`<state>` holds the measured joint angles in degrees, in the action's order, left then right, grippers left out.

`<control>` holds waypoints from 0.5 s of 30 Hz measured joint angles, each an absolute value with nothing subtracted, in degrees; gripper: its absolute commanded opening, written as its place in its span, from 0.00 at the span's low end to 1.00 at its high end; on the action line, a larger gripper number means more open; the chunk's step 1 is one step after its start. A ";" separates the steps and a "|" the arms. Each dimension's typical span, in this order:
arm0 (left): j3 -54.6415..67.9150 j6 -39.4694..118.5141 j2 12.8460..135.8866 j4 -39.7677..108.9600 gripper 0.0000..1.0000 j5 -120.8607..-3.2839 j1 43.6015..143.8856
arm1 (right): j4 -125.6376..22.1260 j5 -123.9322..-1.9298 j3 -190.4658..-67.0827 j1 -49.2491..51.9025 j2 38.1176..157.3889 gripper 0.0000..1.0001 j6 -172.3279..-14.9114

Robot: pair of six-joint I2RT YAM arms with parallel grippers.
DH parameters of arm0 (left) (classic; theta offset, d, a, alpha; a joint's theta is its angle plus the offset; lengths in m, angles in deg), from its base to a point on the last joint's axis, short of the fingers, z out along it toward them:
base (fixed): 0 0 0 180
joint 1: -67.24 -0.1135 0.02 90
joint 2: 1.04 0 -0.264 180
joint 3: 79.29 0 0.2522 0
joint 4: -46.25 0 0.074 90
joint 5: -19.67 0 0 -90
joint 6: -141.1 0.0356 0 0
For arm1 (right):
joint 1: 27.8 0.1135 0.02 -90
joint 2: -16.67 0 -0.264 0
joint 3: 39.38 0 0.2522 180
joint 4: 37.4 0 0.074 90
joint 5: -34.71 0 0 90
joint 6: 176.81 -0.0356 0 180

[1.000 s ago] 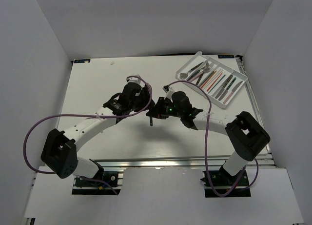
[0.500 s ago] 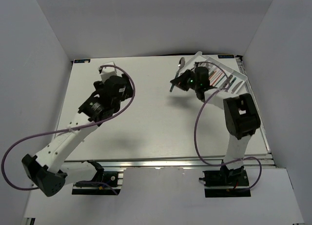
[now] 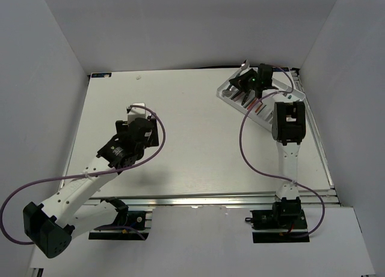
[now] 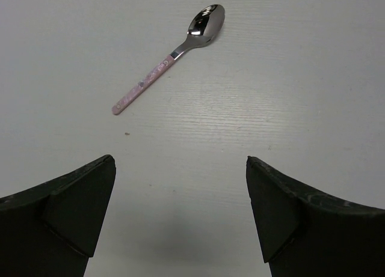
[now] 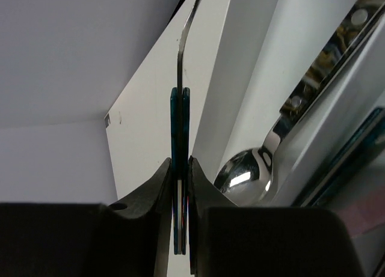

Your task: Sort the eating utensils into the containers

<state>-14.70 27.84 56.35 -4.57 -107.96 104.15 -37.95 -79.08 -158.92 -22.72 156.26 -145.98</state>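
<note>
My right gripper (image 5: 181, 163) is shut on a teal-handled utensil (image 5: 180, 109), seen edge-on, with its metal shaft pointing away. In the top view this gripper (image 3: 242, 83) is over the left end of the white tray (image 3: 224, 92). The tray wall (image 5: 252, 60) is right beside the held utensil, and a spoon bowl (image 5: 243, 178) lies inside. The arm hides most of the tray's other utensils (image 3: 260, 109). My left gripper (image 4: 180, 163) is open and empty above the table. A pink-handled spoon (image 4: 171, 57) lies on the table ahead of it.
White walls close in the table on the left, back and right. The tray sits at the far right corner near the table edge (image 3: 301, 73). Purple cables loop from both arms over the table (image 3: 243, 145).
The right arm swung from mid-table out to the tray's left end, carrying the utensil. The left arm drew back from the centre toward the left, its gripper open.
</note>
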 measured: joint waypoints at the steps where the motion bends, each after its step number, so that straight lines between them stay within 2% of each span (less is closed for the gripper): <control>1: -14.70 28.01 56.35 -4.30 0.98 -107.54 104.15 | -38.91 -79.39 -161.15 -22.85 157.70 0.00 -146.09; 5: -14.73 28.36 56.30 -3.23 0.98 -106.12 104.15 | -41.53 -79.93 -165.91 -22.92 160.46 0.01 -146.40; 11: -15.18 28.62 56.15 -2.80 0.98 -104.59 104.15 | -42.91 -79.93 -166.63 -22.78 160.57 0.18 -146.66; 12: -15.23 28.62 56.15 -2.82 0.98 -104.44 104.15 | -42.98 -79.89 -166.63 -22.76 160.57 0.23 -146.66; 15: -15.25 28.62 56.06 -2.80 0.98 -104.35 104.15 | -43.19 -79.45 -166.02 -22.76 160.44 0.27 -146.73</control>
<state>-15.25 28.62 56.06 -2.80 -104.35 104.15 -43.19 -79.45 -166.02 -22.76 160.44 -146.73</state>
